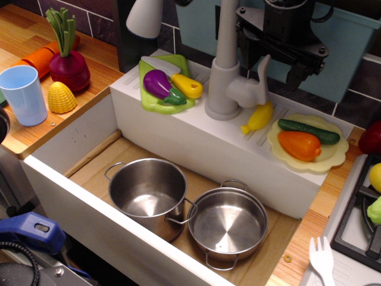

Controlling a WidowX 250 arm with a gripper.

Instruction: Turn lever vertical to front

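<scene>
The lever (261, 76) is a small light-grey stub that stands nearly upright from its rounded knob base on the right side of the tall grey spout column (224, 65), on the white ledge behind the sink. My black gripper (271, 58) hangs just above and slightly behind the lever. Its jaws are apart, one on each side of the stub's tip. The fingers (293, 74) do not close on anything. The lever's tip overlaps the gripper's dark body.
A yellow toy vegetable (258, 119) lies right by the faucet base. A green board with eggplant (159, 83) sits to the left, a plate with pepper and cucumber (305, 143) to the right. Two steel pots (149, 190) stand in the sink. A blue cup (22, 94) stands on the left counter.
</scene>
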